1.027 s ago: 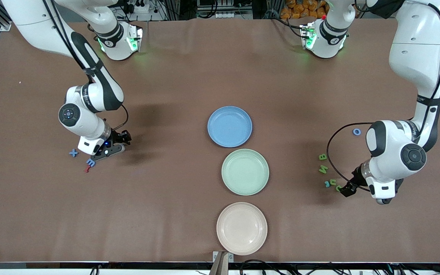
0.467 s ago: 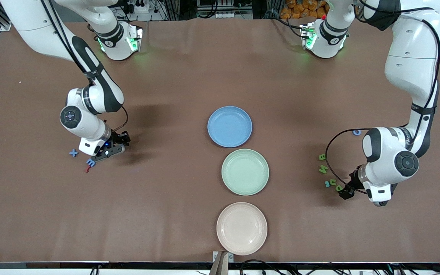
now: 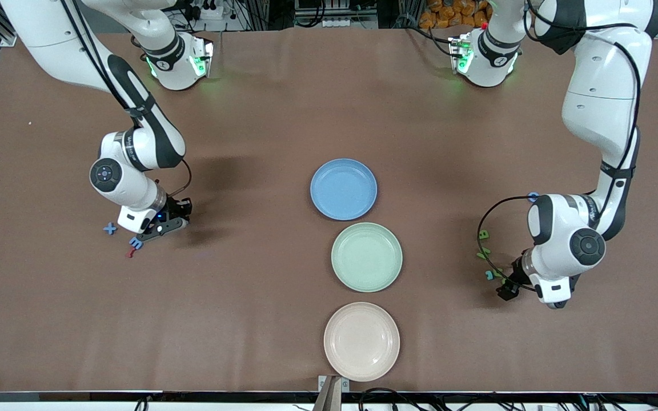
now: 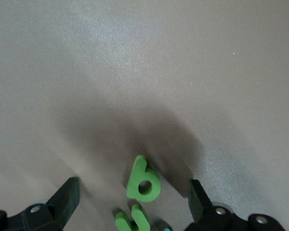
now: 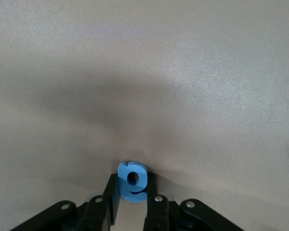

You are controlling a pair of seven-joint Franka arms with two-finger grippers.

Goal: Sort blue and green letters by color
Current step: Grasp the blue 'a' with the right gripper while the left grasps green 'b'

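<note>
My right gripper point(image 3: 140, 237) is down at the table toward the right arm's end, shut on a small blue letter point(image 3: 135, 243). In the right wrist view the fingers point(image 5: 111, 190) press both sides of that letter point(image 5: 132, 180). A blue plus point(image 3: 110, 229) lies beside it. My left gripper point(image 3: 505, 290) is open low over a cluster of letters toward the left arm's end. In the left wrist view a green letter point(image 4: 143, 180) lies between the open fingers point(image 4: 66, 197), with a second green letter point(image 4: 134, 219) by it.
A blue plate point(image 3: 343, 168), a green plate point(image 3: 366, 231) and a beige plate point(image 3: 361, 311) stand in a row at mid-table. A red squiggle point(image 3: 130, 253) lies by the held blue letter. A blue ring point(image 3: 532, 197) peeks from under the left arm. A teal letter point(image 3: 489, 275) lies beside the left gripper.
The left arm has lowered its open gripper toward the green letters. The right gripper has stayed at the blue letter, barely shifting.
</note>
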